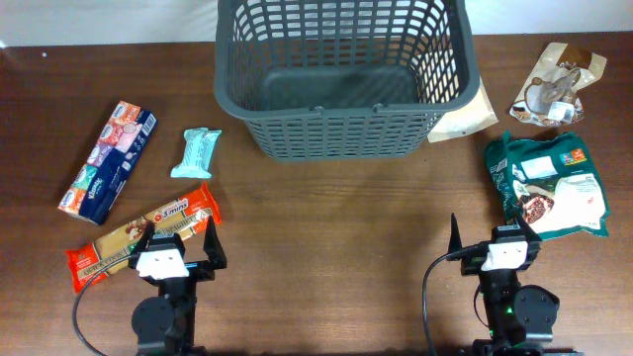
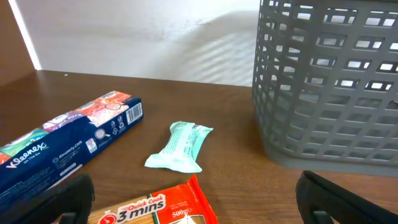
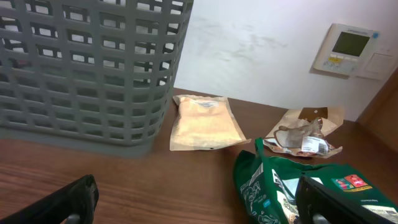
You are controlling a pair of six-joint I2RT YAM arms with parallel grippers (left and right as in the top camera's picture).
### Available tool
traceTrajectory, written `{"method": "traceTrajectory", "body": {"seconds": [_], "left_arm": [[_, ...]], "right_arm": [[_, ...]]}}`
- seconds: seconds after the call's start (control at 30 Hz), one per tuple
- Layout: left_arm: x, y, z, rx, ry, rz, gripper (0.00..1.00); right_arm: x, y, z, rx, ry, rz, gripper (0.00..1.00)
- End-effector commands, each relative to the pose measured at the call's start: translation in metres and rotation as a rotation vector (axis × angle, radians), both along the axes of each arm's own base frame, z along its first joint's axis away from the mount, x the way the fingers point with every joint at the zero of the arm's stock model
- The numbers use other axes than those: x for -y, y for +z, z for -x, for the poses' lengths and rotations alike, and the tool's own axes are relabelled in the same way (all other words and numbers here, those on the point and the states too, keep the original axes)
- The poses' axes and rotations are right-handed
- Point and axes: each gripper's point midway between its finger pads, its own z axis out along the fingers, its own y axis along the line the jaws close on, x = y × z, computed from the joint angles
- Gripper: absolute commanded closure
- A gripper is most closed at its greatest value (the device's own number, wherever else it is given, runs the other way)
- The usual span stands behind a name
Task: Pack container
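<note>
The container is a large dark grey lattice basket at the back middle of the table, and nothing shows on its base. It fills the right of the left wrist view and the left of the right wrist view. My left gripper stands open near the front edge over the end of an orange pasta pack, which lies on the table well below its jaws. My right gripper is open too, at the front right beside a green bag. Nothing is held.
A blue tissue pack and a teal bar lie at the left. A beige pouch lies at the basket's right side. A tan snack packet lies at the back right. A wall panel hangs behind.
</note>
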Motion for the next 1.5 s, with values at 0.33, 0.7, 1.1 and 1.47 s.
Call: {"method": "traceTrajectory", "body": {"seconds": [0.33, 0.7, 1.1, 1.47], "left_arm": [[0.002, -0.001, 0.000, 0.004, -0.015, -0.018, 0.01], [0.002, -0.001, 0.000, 0.004, -0.015, -0.018, 0.01], [0.002, -0.001, 0.000, 0.004, -0.015, -0.018, 0.01], [0.002, -0.001, 0.000, 0.004, -0.015, -0.018, 0.01]], "right_arm": [[-0.043, 0.055, 0.013, 0.131, 0.245, -0.064, 0.01], [-0.010, 0.179, 0.056, 0.048, 0.031, -0.095, 0.01], [0.023, 0.263, 0.037, -0.382, -0.169, -0.066, 0.01], [0.048, 0.252, 0.012, -0.630, -0.307, -0.007, 0.01]]}}
